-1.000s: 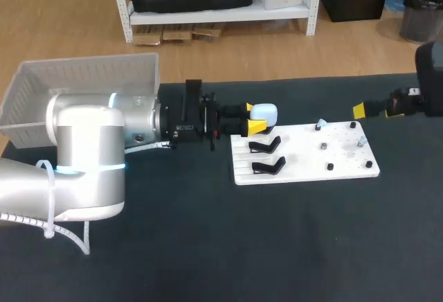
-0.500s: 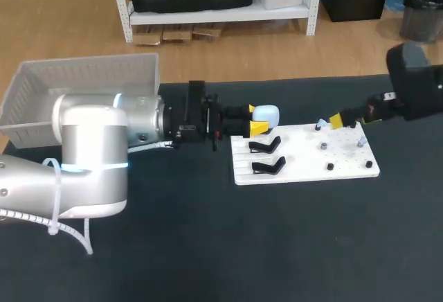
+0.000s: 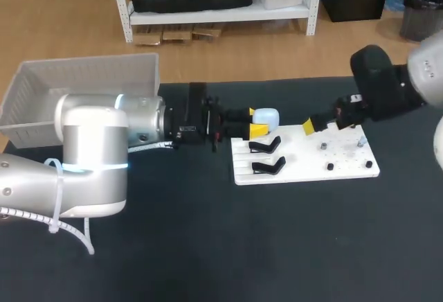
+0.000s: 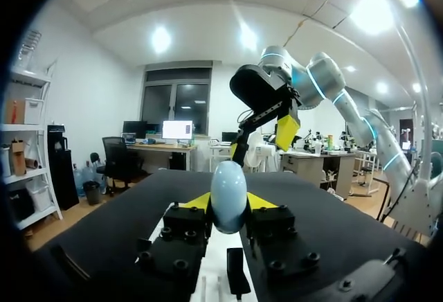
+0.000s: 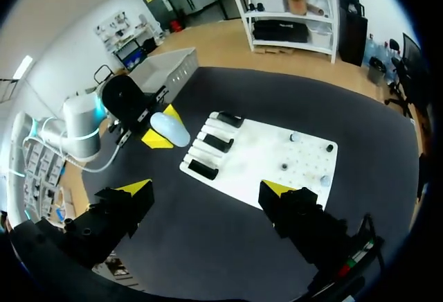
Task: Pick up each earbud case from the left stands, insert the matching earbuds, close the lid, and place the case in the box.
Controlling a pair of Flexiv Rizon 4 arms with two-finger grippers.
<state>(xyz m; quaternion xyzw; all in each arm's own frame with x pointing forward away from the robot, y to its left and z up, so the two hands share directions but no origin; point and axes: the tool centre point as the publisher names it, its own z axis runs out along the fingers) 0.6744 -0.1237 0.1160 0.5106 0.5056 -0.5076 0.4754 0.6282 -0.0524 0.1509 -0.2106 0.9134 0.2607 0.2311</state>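
- two grippers hang over one white board (image 3: 349,160) on the dark table (image 3: 208,246), one reaching in from each side.
- the left gripper (image 4: 228,206) is clenched on a pale blue case (image 3: 266,116), one yellow tip on each side of it.
- the case is held up off the board, above its far left corner, just beyond the stands.
- three black stands (image 3: 266,145) sit in a row on the board's left part, all bare.
- the right gripper (image 5: 208,190) has its fingers spread wide with nothing between them. it hangs above the board's far edge, a little to the right of the case.
- a few small bits (image 3: 322,146) dot the board's right part, too small to tell apart.
- the white box (image 3: 83,80) sits at the table's far left corner, behind the left arm.
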